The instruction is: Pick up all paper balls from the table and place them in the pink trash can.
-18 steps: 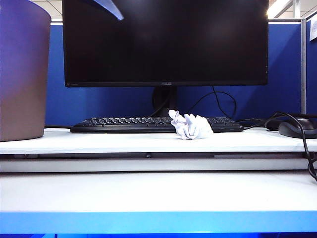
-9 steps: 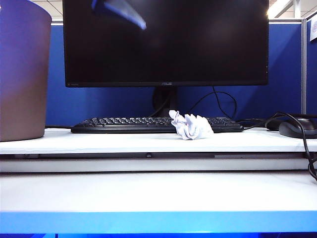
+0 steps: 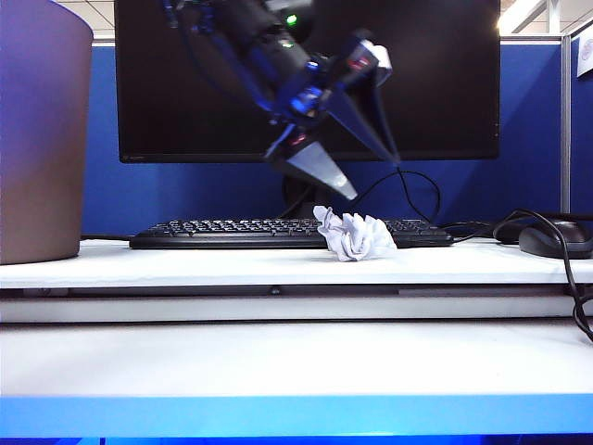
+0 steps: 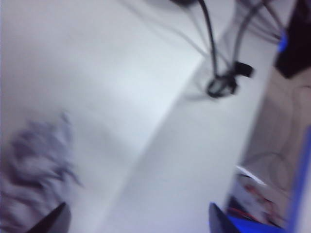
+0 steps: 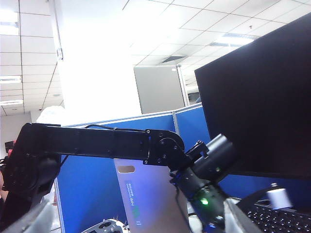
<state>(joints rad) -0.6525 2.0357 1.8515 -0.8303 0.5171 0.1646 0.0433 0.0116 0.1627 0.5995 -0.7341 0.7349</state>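
While our left hand (image 3: 371, 181) hangs spread wide and empty just above the crumpled white paper ball (image 3: 356, 235), we judge the step to be the descent onto it. The ball sits right below the fingertips, on the white table (image 3: 185, 264) against the black keyboard (image 3: 222, 232). We should straddle the wad evenly, sink low, and avoid snagging keys. Our right hand shows in its own wrist view, its fingers spread wide. The dusty pink trash can (image 3: 42, 139) stands well off beside us.
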